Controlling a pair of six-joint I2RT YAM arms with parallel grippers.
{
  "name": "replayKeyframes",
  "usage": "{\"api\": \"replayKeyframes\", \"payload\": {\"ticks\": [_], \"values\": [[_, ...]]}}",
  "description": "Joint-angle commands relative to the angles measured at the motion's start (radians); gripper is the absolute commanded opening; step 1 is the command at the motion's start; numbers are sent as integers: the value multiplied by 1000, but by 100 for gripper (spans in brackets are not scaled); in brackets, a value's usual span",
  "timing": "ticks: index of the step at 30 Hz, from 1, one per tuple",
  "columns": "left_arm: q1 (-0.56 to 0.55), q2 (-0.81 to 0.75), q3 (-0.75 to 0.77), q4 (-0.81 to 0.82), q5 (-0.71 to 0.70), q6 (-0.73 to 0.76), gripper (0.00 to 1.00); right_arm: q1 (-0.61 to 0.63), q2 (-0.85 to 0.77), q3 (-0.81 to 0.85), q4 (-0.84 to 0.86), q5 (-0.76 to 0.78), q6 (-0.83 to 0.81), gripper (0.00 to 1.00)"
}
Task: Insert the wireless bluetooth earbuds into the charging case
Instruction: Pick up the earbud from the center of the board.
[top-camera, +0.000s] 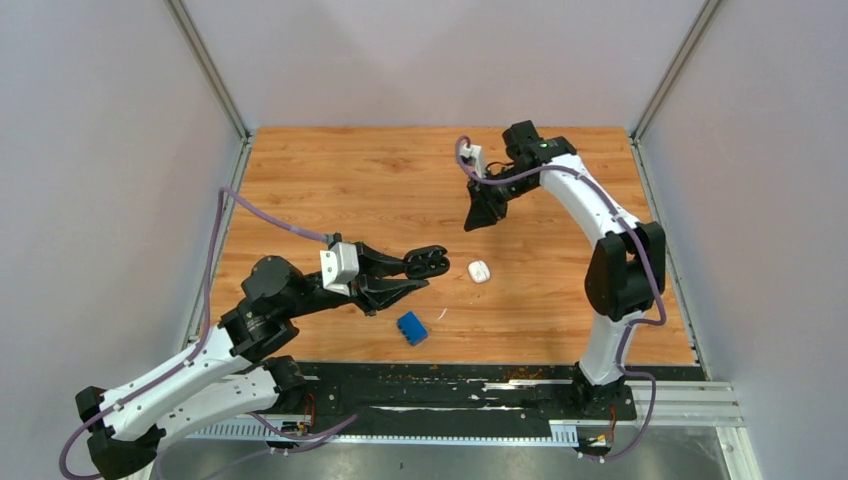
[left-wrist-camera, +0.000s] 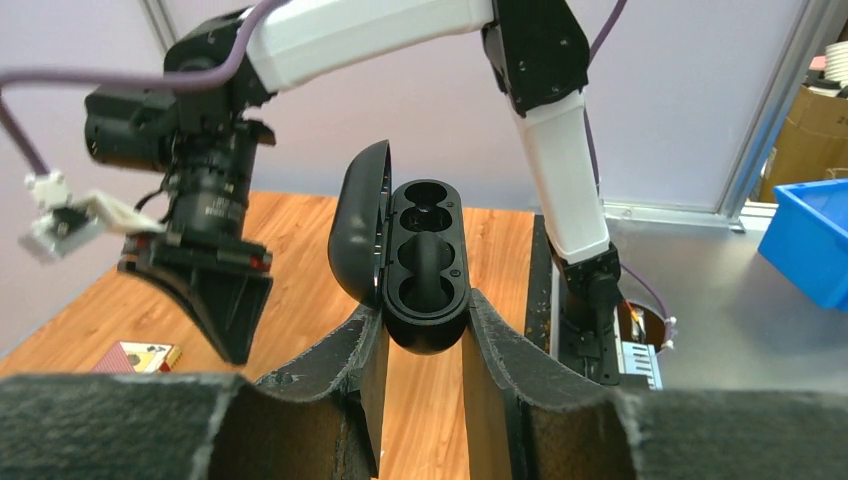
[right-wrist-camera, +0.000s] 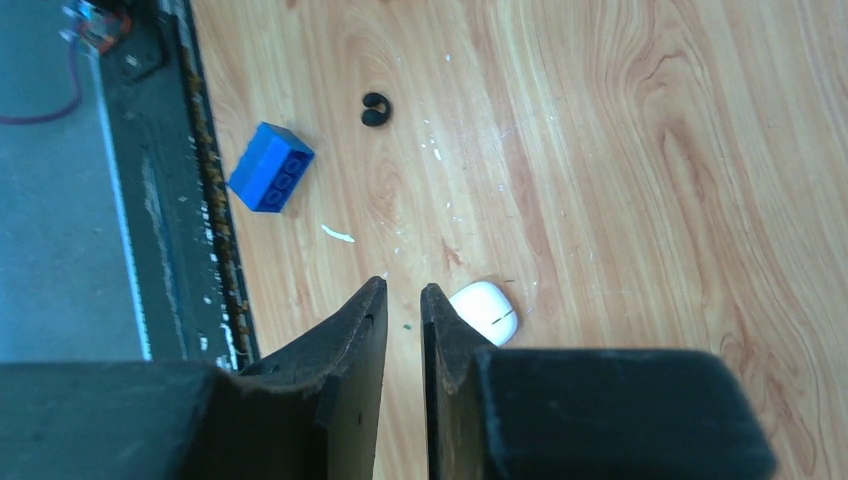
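My left gripper (top-camera: 418, 268) (left-wrist-camera: 425, 312) is shut on the lower end of a black charging case (top-camera: 430, 261) (left-wrist-camera: 428, 250) and holds it above the table. The case's lid is swung open to the left and one well shows bare, while the lower one holds an earbud. My right gripper (top-camera: 481, 215) (right-wrist-camera: 403, 290) hangs over the table beyond it. Its jaws stand a narrow gap apart with nothing between them. A small rounded black earbud lies on the wood near the blue brick. A closed white charging case (top-camera: 479, 271) (right-wrist-camera: 485, 311) lies just right of the right fingertips.
A blue brick (top-camera: 411, 327) (right-wrist-camera: 270, 167) lies near the front edge, with a small white scrap (top-camera: 441, 314) (right-wrist-camera: 337, 234) beside it. A flat red packet (left-wrist-camera: 140, 356) lies on the wood. The black base rail (top-camera: 450, 385) runs along the front. A blue bin (left-wrist-camera: 810, 240) stands off the table.
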Motion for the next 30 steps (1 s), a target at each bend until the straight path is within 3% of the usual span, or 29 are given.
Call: {"api": "replayKeyframes", "payload": {"ticks": [1,4,12,19,30], "values": [[-3,-6,57,-16,-17,0,0,120,56,24,110,146,13,20],[-3,-3,68,-14,-19,-6,0,215,101,12,185,307,127,24],[-3,-16,86,-19,-33,-24,0,405,201,16,287,546,398,31],[-3,-38,75,-21,-40,-36,0,506,304,75,295,608,363,27],[-3,-53,52,-15,-38,-41,0,526,350,119,265,588,300,30]]}}
